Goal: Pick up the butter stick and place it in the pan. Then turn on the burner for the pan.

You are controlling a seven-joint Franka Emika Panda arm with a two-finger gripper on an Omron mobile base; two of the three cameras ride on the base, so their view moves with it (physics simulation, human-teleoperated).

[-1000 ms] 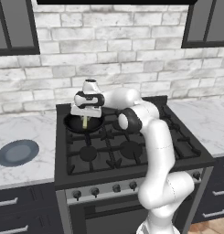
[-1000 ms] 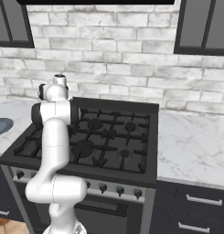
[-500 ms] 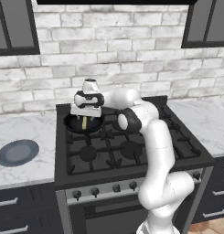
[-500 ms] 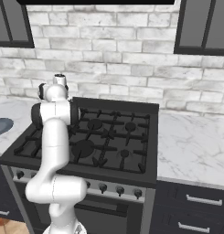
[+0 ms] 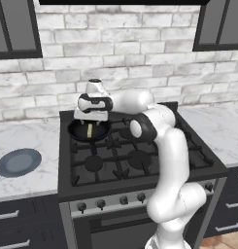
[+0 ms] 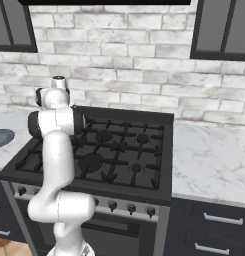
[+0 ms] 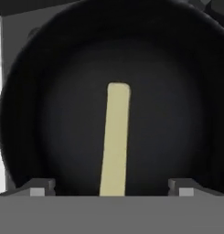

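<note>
The black pan [image 5: 80, 132] sits on the back left burner of the stove. The pale yellow butter stick [image 5: 90, 130] lies flat on the pan's dark bottom. My gripper [image 5: 91, 121] hangs just above the pan, pointing straight down, open. In the hand view the butter stick [image 7: 115, 141] runs lengthwise up the middle of the pan [image 7: 49, 91]. The two fingertips [image 7: 38, 187] stand far apart on either side of it, clear of it. In the right base view my own arm hides the pan.
The black gas stove [image 5: 140, 160] has five more burners and a row of knobs [image 5: 101, 204] along its front. A blue-grey plate [image 5: 18, 163] lies on the marble counter to the left. A brick wall stands behind, with cabinets above.
The jaws have gone from shut to wide open, letting go of the butter stick, which now lies in the pan. The arm has barely moved.
</note>
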